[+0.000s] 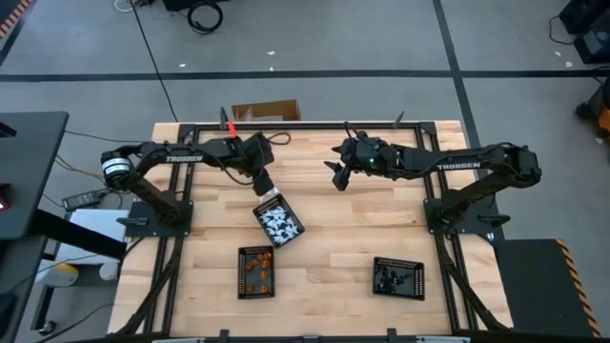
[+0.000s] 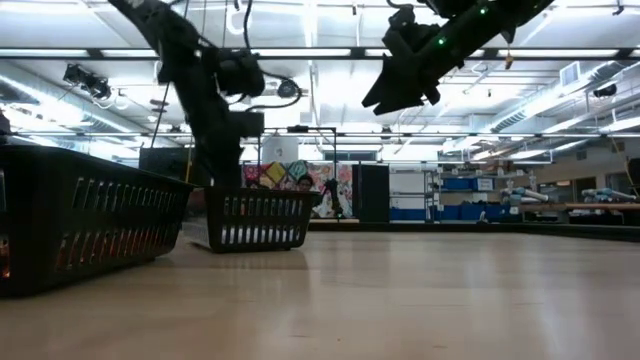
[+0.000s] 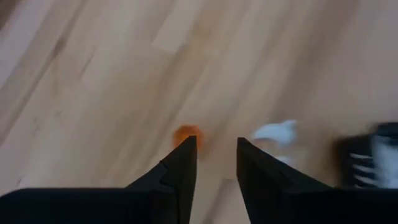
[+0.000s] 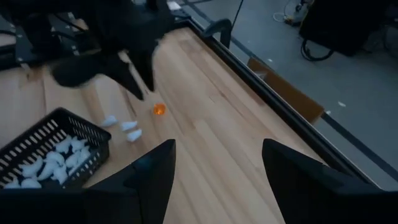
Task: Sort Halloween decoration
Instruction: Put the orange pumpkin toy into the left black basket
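We see the left gripper (image 4: 140,84) poised low over the wooden table (image 1: 362,229), its two dark fingers (image 3: 183,163) parted by a narrow gap with nothing between them. A small round orange piece (image 4: 159,109) lies loose on the bare wood just beside those fingertips, apart from them; in the left wrist view it (image 3: 186,133) sits just past the tip of one finger. Near it, we count three small white pieces (image 4: 127,126) scattered on the wood between the orange one and a black slatted tray (image 4: 94,139), which holds a heap of similar white pieces. From above, that tray (image 1: 278,221) sits tilted just beyond the left gripper (image 1: 262,183), its contents a white-and-black jumble. Nearer the front edge, a second tray (image 1: 255,271) holds orange pieces and a third tray (image 1: 397,277) holds dark ones. The right gripper (image 1: 338,177) hangs high above the table's middle, well apart from all of them, its fingers (image 4: 155,171) spread wide and empty.
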Tool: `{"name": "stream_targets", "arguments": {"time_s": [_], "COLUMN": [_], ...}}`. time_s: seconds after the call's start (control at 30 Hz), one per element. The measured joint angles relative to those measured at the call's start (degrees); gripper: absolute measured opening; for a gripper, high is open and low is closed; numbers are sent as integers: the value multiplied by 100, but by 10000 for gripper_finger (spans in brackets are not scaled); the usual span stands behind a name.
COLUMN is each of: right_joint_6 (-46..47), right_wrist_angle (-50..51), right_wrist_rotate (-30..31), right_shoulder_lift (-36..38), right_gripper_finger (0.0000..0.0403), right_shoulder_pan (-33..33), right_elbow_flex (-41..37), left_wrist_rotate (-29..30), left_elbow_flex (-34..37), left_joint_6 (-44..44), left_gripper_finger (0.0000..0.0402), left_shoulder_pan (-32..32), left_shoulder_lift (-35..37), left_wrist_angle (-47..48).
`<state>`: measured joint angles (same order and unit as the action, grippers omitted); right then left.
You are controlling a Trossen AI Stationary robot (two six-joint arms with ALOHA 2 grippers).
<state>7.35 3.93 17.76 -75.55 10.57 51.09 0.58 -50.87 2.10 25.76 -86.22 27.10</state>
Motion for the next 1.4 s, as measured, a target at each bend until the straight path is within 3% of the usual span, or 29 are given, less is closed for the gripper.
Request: {"name": "stream_targets", "arguments": {"time_s": [0.37, 0.57, 0.73, 1.4], "right_joint_6": [-6, -4, -3, -4], "right_wrist_angle": [-283, -460, -518, -517], "right_wrist_rotate": [20, 20, 19, 20], "right_shoulder_lift": [-24, -24, -24, -24], "right_gripper_finger": [245, 245, 245, 245], "right_shoulder_pan": [0, 0, 0, 0], "right_elbow_flex": [0, 0, 0, 0], "left_wrist_rotate": [-73, -56, -53, -46], "left_elbow_flex": [743, 848, 839, 759], "left_joint_6": [137, 272, 272, 102], "left_gripper_finger": [209, 215, 215, 105], "left_shoulder_pan": [346, 327, 338, 364], "left_shoulder_lift": [-260, -854, -930, -842], "left_wrist_angle": [-1426, -1978, -2051, -1678]}}
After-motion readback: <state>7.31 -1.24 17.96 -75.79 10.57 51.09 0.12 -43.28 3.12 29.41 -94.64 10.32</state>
